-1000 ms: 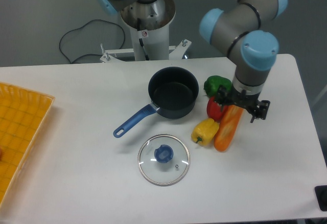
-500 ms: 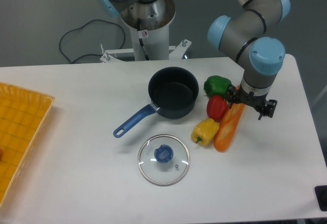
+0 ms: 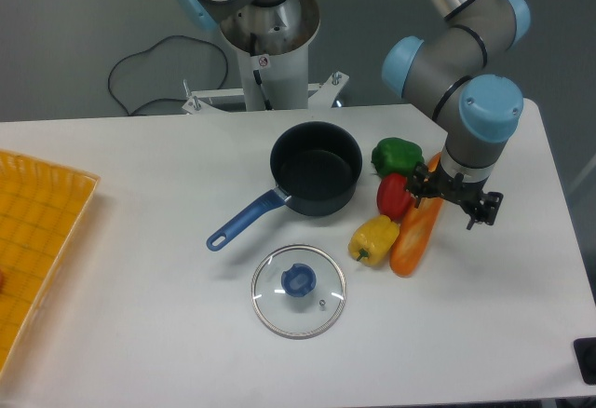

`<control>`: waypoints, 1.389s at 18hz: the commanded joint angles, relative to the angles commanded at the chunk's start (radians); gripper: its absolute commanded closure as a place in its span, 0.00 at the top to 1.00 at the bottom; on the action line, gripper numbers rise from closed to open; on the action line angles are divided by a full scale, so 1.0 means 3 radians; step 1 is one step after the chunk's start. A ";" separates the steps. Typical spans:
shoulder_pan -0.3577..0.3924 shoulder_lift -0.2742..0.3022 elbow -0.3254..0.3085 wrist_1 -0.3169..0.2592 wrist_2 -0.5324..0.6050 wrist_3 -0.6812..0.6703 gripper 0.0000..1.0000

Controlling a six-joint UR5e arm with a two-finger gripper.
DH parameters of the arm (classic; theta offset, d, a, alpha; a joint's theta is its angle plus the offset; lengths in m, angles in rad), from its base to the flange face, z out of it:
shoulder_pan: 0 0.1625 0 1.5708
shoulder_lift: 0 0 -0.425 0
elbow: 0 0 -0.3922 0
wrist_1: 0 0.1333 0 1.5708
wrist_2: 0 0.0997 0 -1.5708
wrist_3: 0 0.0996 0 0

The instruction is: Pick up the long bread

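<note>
Hovering my claw (image 3: 453, 205) over upper end of long bread (image 3: 415, 231), fingers apart, nothing gripped. Red pepper (image 3: 394, 195) touching bread beside me; descent may nudge it, roll loaf, spoil pinch.

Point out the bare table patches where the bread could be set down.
Bare: between the yellow tray and glass lid; right edge past the long bread. Crowded: pot, peppers and end effector.
</note>
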 joint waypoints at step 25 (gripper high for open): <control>0.0061 -0.0173 -0.0235 0.0071 -0.0159 0.0082 1.00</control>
